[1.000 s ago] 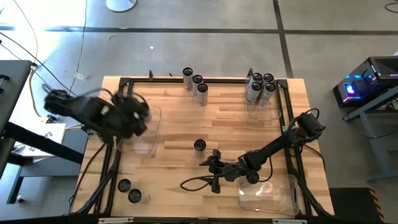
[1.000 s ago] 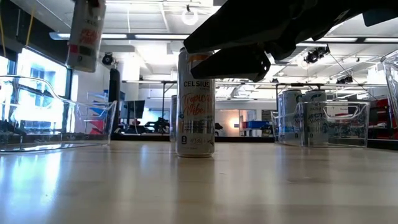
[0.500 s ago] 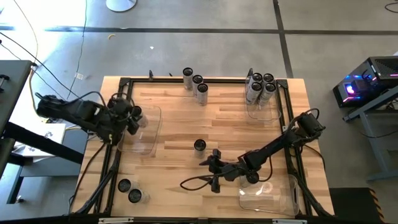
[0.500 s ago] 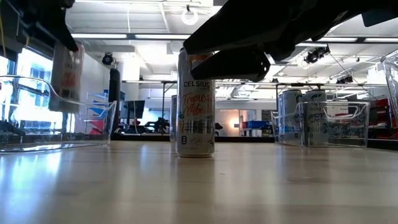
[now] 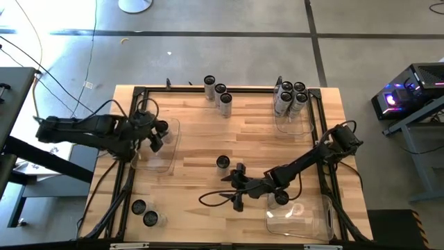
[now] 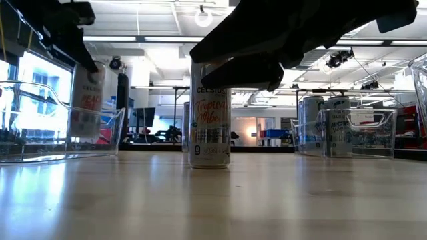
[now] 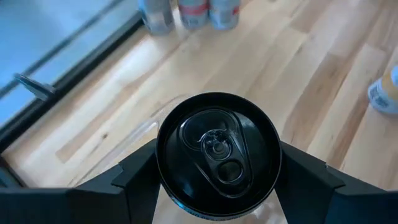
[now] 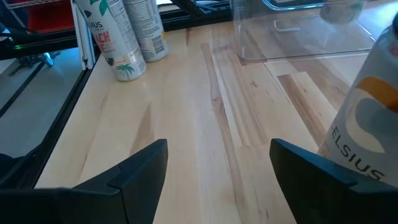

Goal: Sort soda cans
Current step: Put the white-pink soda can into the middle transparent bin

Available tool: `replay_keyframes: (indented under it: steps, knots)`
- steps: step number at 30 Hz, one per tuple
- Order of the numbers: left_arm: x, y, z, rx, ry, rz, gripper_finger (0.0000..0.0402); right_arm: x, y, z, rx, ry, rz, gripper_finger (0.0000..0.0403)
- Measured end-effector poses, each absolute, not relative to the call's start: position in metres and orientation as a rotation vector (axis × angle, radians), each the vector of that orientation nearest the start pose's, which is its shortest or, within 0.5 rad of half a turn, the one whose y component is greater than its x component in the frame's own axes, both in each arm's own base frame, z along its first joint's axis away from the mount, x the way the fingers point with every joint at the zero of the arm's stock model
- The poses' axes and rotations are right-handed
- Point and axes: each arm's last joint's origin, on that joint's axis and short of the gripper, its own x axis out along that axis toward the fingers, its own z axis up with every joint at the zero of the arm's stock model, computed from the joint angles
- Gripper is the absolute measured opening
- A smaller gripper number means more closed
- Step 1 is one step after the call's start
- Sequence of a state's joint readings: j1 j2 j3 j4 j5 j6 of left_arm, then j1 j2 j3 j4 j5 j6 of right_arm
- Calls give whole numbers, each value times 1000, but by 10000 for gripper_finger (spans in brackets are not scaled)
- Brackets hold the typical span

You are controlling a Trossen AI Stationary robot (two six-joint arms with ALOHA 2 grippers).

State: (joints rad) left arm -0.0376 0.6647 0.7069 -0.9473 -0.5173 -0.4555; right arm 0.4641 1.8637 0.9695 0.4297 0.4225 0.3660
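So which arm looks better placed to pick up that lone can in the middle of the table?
The right. Its open gripper sits close beside the lone can, while the left gripper already holds a can over the clear bin.

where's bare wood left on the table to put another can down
Bare wood spans the middle between the three silvery cans at the far edge and the lone centre can. Crowded: the clear far-right bin with four cans, and the right end effector near the lone can.
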Motion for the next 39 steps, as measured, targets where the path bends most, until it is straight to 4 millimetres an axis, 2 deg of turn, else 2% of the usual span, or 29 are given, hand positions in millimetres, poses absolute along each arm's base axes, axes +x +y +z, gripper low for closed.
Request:
replay_keyframes:
  steps: [10, 21, 26, 31, 39]
  knots:
    - [118, 33, 259, -261, 783, 533, 243, 345, 160, 161, 161, 420, -35, 277]
    - [131, 53, 247, -316, 877, 593, 243, 345, 160, 161, 183, 419, -40, 277]
    - [135, 57, 248, -295, 859, 597, 243, 345, 160, 161, 191, 419, -42, 277]
    - [141, 59, 256, -240, 754, 595, 244, 345, 160, 161, 205, 419, -45, 277]
    - [145, 61, 249, -222, 815, 608, 246, 345, 160, 161, 223, 420, -49, 277]
